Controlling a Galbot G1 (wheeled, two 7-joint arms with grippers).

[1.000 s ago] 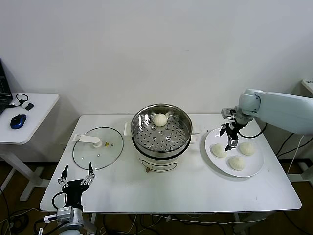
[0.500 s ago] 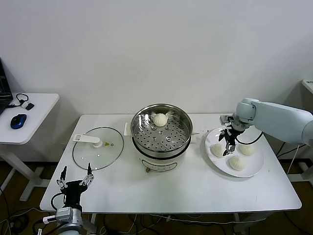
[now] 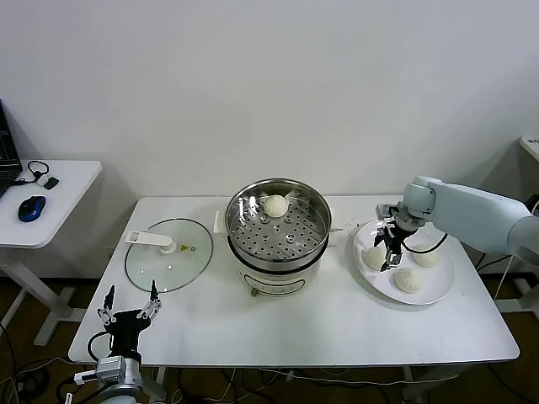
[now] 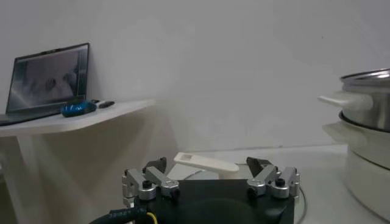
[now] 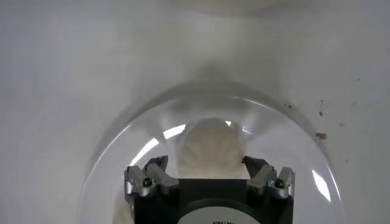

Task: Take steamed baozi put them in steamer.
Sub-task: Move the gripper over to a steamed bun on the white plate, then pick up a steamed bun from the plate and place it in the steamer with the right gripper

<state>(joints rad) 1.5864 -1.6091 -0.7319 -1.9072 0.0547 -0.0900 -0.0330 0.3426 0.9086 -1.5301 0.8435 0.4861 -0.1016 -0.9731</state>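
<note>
The left gripper is parked raised, spread. One baozi is already in the steamer. The right gripper has been lowered (jaws wide) around a plate bun, so grabbing seems next.

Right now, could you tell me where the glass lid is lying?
In the head view, the glass lid lies flat on the table's left side, just left of the steamer, with the parked left claw nearer the front edge.

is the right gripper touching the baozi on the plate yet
Cannot tell. In the right wrist view the right gripper has open jaws straddling the baozi; no contact or gap shows plainly.
</note>
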